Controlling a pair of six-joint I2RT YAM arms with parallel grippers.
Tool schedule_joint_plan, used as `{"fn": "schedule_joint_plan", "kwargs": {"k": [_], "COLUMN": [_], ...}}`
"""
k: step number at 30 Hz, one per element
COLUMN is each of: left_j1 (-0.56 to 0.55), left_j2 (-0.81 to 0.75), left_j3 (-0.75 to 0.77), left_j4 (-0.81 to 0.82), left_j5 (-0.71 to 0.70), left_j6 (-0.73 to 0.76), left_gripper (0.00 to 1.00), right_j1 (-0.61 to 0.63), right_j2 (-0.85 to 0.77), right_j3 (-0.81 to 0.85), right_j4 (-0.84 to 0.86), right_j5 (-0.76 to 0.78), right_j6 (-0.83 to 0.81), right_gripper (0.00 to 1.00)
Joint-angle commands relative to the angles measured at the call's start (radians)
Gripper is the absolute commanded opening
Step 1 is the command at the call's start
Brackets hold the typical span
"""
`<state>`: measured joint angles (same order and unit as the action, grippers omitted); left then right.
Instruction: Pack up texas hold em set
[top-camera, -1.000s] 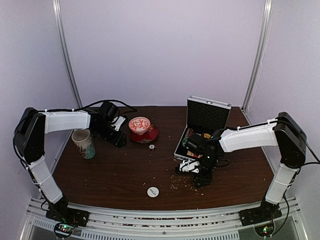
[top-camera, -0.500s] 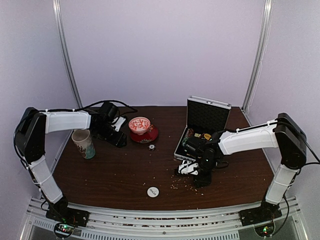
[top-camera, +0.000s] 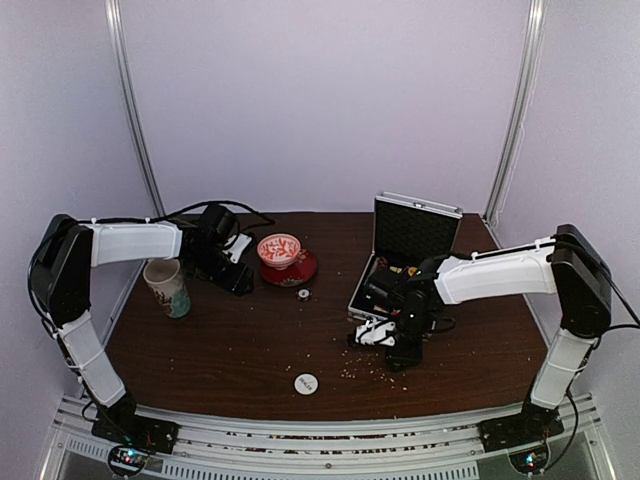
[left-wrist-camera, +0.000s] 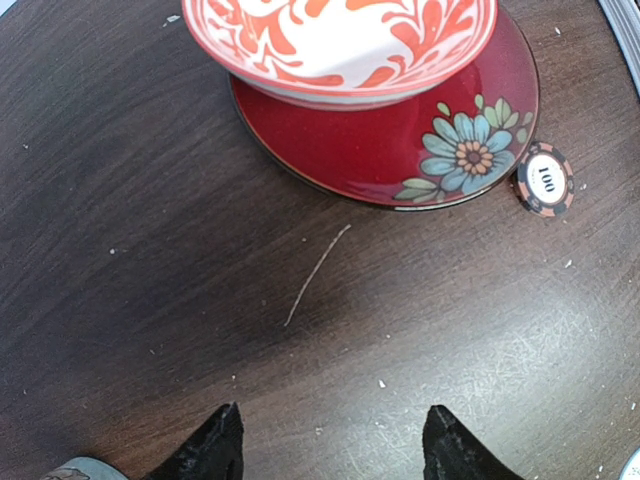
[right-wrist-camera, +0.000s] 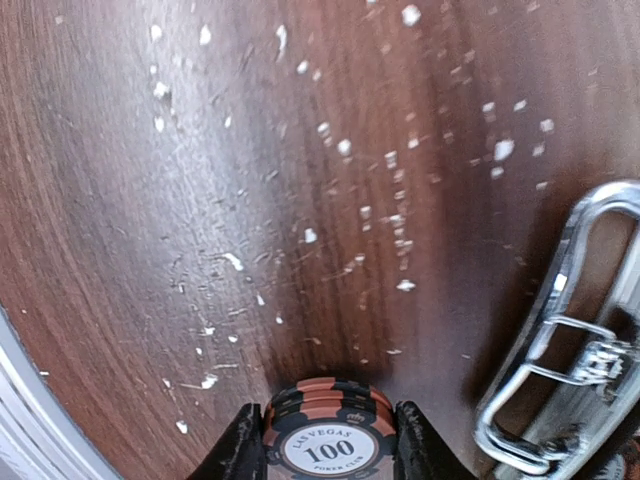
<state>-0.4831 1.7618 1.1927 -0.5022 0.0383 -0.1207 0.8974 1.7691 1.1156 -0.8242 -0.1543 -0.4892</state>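
At the far left stands a patterned paper cup (top-camera: 167, 287), tapered and upright on the dark wood-grain table (top-camera: 230, 340). Just beside it the left gripper (top-camera: 236, 274) hangs low over the wood. Its wrist view shows the two black, pointed fingers (left-wrist-camera: 210, 450) spread well apart with only bare, scuffed tabletop between them – it is holding nothing.

Ahead of those fingers sits a glossy red saucer (left-wrist-camera: 400, 150) painted with a pale flower. It carries a white bowl (left-wrist-camera: 340, 45) with orange-red swirls. One round poker chip (left-wrist-camera: 545, 179), dark-edged with a white centre marked 100, lies flat on the table, touching or nearly touching the saucer's right rim.

Nearer the front edge, about mid-table, a flat white disc (top-camera: 306, 383) lies alone.

Further right, pale crumbs (right-wrist-camera: 345, 147) are scattered over the wood. The right gripper (top-camera: 388, 337) is down at the table just in front of the briefcase. Its fingers (right-wrist-camera: 240, 450) sit narrow against both sides of a short stack of poker chips (right-wrist-camera: 330, 425) – brown and black striped rims, white 100 label on top. Whether the stack rests on the table I cannot tell.

The silver briefcase (top-camera: 415, 232) stands open, its ribbed black-lined lid upright, with small coloured pieces inside too blurred to name. A chrome latch (right-wrist-camera: 560, 360) shows at the wrist view's right.
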Motion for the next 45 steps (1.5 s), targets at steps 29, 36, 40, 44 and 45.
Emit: {"fn": "schedule_joint_plan", "kwargs": {"k": [29, 36, 40, 44, 45], "left_j1": [0.01, 0.009, 0.009, 0.009, 0.009], "left_j2": [0.011, 0.014, 0.015, 0.014, 0.013], "left_j3": [0.005, 0.005, 0.005, 0.005, 0.005], "left_j4": [0.013, 0.013, 0.013, 0.012, 0.013], "left_j5": [0.02, 0.02, 0.02, 0.019, 0.02], "left_j6": [0.013, 0.013, 0.013, 0.013, 0.013], "left_gripper": [0.63, 0.63, 0.63, 0.63, 0.63], "right_j1": [-0.242, -0.242, -0.242, -0.242, -0.242], "right_j2": [-0.014, 0.004, 0.011, 0.001, -0.001], "right_j3": [0.05, 0.035, 0.028, 0.031, 0.035], "right_j4": [0.108, 0.119, 0.119, 0.119, 0.118], "right_j5": [0.395, 0.405, 0.42, 0.421, 0.421], "right_j6": [-0.015, -0.017, -0.016, -0.01, -0.009], "right_gripper": [0.29, 0.32, 0.43, 0.53, 0.54]}}
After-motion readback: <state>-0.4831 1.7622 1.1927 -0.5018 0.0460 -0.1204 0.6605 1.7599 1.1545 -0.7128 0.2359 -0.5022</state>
